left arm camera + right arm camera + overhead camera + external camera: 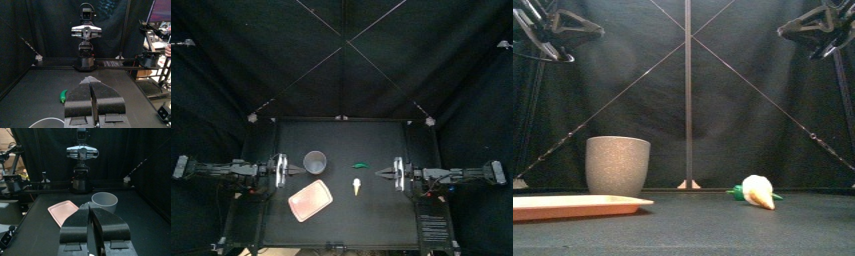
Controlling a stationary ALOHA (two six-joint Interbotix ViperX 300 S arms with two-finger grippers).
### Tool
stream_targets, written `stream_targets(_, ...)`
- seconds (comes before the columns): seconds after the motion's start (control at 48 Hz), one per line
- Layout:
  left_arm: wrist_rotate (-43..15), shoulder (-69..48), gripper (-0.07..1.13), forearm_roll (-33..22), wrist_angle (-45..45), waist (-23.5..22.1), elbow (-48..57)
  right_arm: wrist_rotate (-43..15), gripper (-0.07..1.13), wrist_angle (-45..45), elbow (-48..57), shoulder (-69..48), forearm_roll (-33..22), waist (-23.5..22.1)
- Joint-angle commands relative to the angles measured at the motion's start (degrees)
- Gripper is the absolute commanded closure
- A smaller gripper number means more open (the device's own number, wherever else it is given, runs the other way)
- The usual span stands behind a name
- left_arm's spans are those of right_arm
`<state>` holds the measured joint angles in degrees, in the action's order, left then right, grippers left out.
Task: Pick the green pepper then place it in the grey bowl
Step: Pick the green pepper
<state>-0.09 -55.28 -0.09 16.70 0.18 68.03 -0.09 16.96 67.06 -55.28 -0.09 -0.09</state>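
Observation:
The small green pepper (364, 163) lies on the black table, right of the tall grey speckled cup (315, 160). In the left wrist view the pepper (63, 95) lies ahead of my jaws and to one side. The cup (617, 165) stands upright at the back left. My left gripper (283, 170) hovers at the table's left side beside the cup, its jaws shut and empty (91, 82). At the right side my right gripper (396, 173) is shut too, holding nothing (90, 208), a short way from the pepper.
A flat pink tray (310, 202) lies at the front left, before the cup. A pale cream toy food (356, 185) rests in front of the pepper; from the front the cream toy (756, 190) hides most of the pepper.

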Motion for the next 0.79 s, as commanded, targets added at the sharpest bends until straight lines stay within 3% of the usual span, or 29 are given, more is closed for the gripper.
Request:
stream_targets(0.021, 0.3, 0.4, 0.98, -0.4, -4.6, 0.0, -2.5, -1.1, 1.05, 0.1, -0.6, 1.7, 0.9, 0.0)
stream_targets(0.312, 0.2, 0.3, 1.0, -1.0, -19.4, 2.5, -4.7, -2.2, 0.95, 0.2, -1.5, 12.0, 3.6, -3.1)
stream_targets(0.438, 0.1, 0.1, 0.99, -0.9, -23.1, 4.6, -5.4, -2.2, 0.78, 0.1, -2.2, 17.1, 4.6, -5.4)
stream_targets(0.667, -0.2, -0.1, 0.99, -0.5, -23.3, 7.2, -5.5, -2.2, 0.32, 0.1, -3.5, 23.8, 7.8, -9.6)
stream_targets(0.792, -0.3, -0.1, 0.99, -0.4, -23.3, 8.0, -5.4, -2.1, 0.17, -0.5, -4.1, 27.4, 10.5, -11.0)
